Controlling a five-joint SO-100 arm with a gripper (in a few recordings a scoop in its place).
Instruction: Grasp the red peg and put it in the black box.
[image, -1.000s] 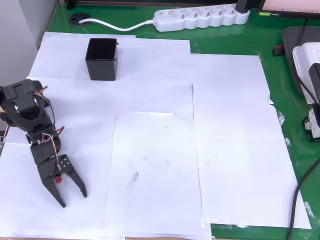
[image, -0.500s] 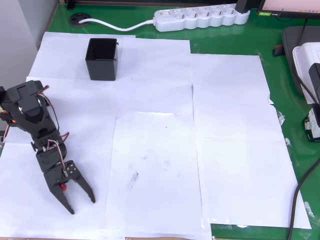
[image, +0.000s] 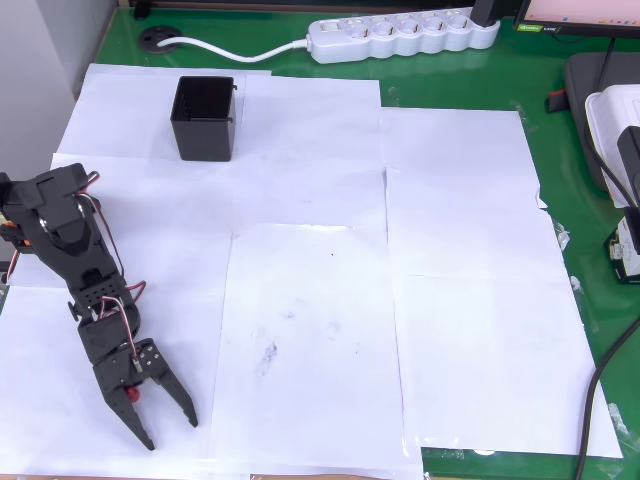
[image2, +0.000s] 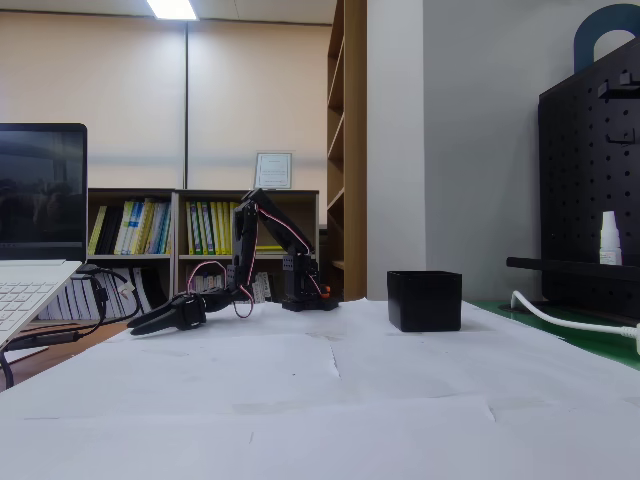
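The black box (image: 205, 142) stands upright on the white paper at the upper left of the overhead view, and right of centre in the fixed view, black box (image2: 424, 300). My gripper (image: 171, 433) is far below it at the lower left, open, with its two black fingers spread toward the paper's front edge. A tiny red spot (image: 130, 393) sits deep in the throat between the jaws. I cannot tell whether it is the red peg or part of the gripper. In the fixed view the gripper (image2: 142, 326) hangs low, just above the table.
White paper sheets (image: 320, 300) cover a green mat (image: 450, 90). A white power strip (image: 400, 35) and its cable lie along the far edge. Devices and cables crowd the right edge. In the fixed view a laptop (image2: 35, 220) stands at the left.
The arm has stretched further out. The open gripper slid down and slightly right toward the paper's front edge, and the red spot travelled with it. The box stayed put.
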